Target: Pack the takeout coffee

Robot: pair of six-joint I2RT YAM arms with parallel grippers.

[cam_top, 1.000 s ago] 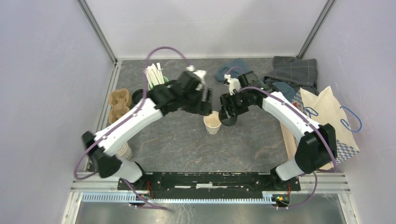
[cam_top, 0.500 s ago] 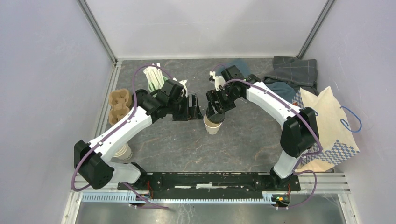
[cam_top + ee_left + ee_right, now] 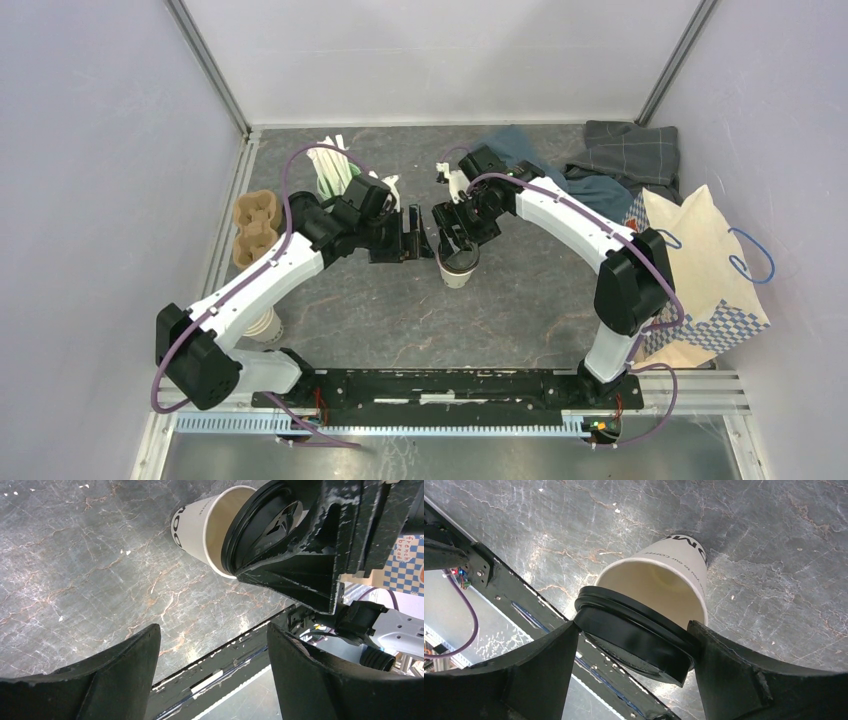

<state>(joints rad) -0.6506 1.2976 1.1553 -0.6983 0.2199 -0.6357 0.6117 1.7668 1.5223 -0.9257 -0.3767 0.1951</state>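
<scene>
Lid fitting is judged to be the step in hand. Right gripper (image 3: 634,632) is clenched on the black lid (image 3: 636,647), one finger against each side of its rim, so that the disc hangs flat side down and can be lowered onto the white paper cup (image 3: 681,565). The cup stands upright on the grey stone-pattern table (image 3: 75,555), just beyond the right fingertips and under the lid. The lid is tilted and offset. It overlaps only one side of the cup mouth, and most of the cream interior is exposed. Whether the lid edge touches the cup rim cannot be told from these views, but it is not seated.

Left gripper (image 3: 212,637) is released, jaws spread wide with nothing between them. It sits near the cup but apart from it, on the side away from the right arm, with its fingers pointed toward the cup. This placement is judged to be a standby for steadying the cup wall while the lid is pressed home, since a light cup may tip or slide under an off-centre push.

Paper bag (image 3: 700,265), the likely packing destination, lies well apart from both grippers, on the far side of the right arm's elbow. Packing has not yet begun.
</scene>
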